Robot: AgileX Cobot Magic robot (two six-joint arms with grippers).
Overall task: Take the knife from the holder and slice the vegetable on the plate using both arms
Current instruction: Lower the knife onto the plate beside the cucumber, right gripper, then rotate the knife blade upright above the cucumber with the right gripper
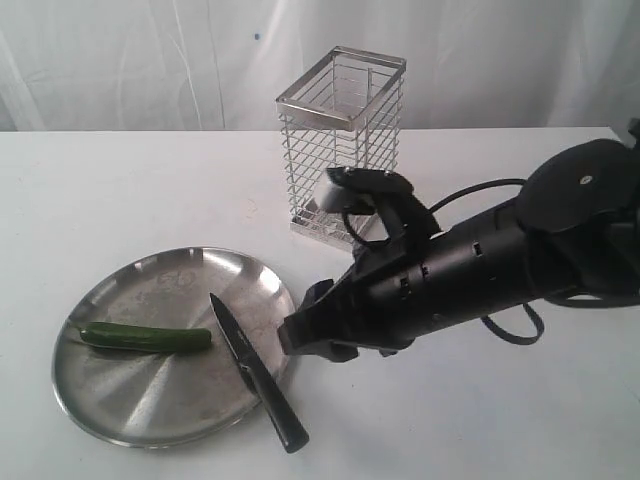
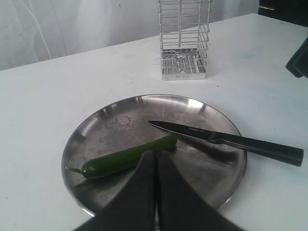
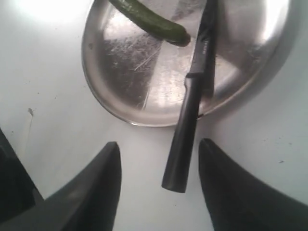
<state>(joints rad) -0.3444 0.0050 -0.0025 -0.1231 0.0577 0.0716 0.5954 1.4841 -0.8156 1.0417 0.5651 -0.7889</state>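
Observation:
The knife (image 1: 252, 368) lies with its blade on the plate (image 1: 150, 400) and its black handle sticking out over the rim onto the table. The vegetable (image 1: 145, 338) rests on the plate's left part, beside the blade tip. My right gripper (image 1: 300, 335) hovers just right of the plate. In the right wrist view it is open (image 3: 159, 142), with the handle end of the knife (image 3: 185, 139) between its fingers, untouched. My left gripper (image 2: 156, 154) is shut on nothing, held back from the vegetable (image 2: 127, 158), plate and knife (image 2: 226, 140). The holder (image 1: 340, 140) stands empty behind.
White table all round, with a white cloth backdrop behind. The holder (image 2: 184, 38) stands beyond the plate's far rim. The bulky black right arm (image 1: 520, 255) stretches in from the right, with its cable looping over the table.

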